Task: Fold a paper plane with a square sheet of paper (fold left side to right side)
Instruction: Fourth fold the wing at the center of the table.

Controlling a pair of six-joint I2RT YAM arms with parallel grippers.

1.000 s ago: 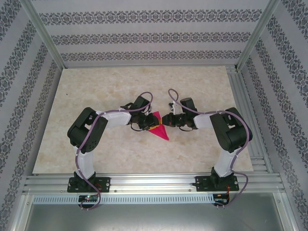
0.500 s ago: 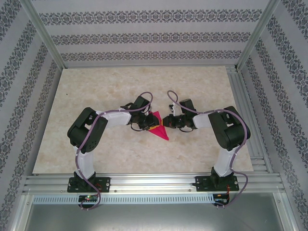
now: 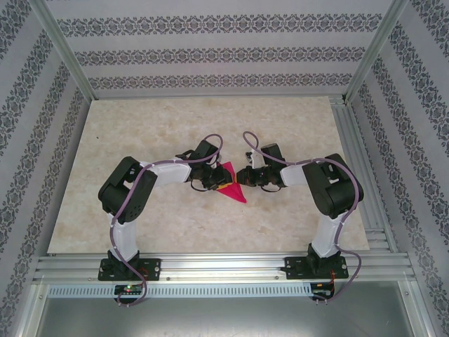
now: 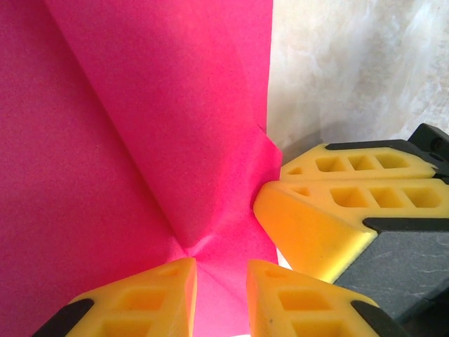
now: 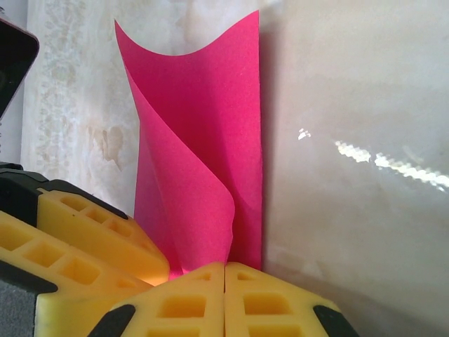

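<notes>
The sheet of paper [image 3: 237,194] is a magenta-pink pointed wedge lying mid-table between both grippers. My left gripper [image 3: 215,183] rests on its left part. In the left wrist view its jaws [image 4: 221,277] stand a little apart over the paper [image 4: 105,140], open, with a crease running between them. My right gripper [image 3: 241,177] is shut, its tips [image 5: 224,270] against the paper's right edge. A flap of the paper [image 5: 203,140] curls up just beyond them. Whether paper is nipped between those tips is hidden. The right gripper's fingers [image 4: 316,225] show beside the paper.
The pale marble-patterned table [image 3: 140,126] has free room all round the paper. Patterned walls and an aluminium frame [image 3: 63,49] enclose it. The left gripper's yellow fingers [image 5: 91,232] lie close to my right gripper's tips.
My right gripper has crept slightly left toward the paper. The left arm and the paper have stayed put.
</notes>
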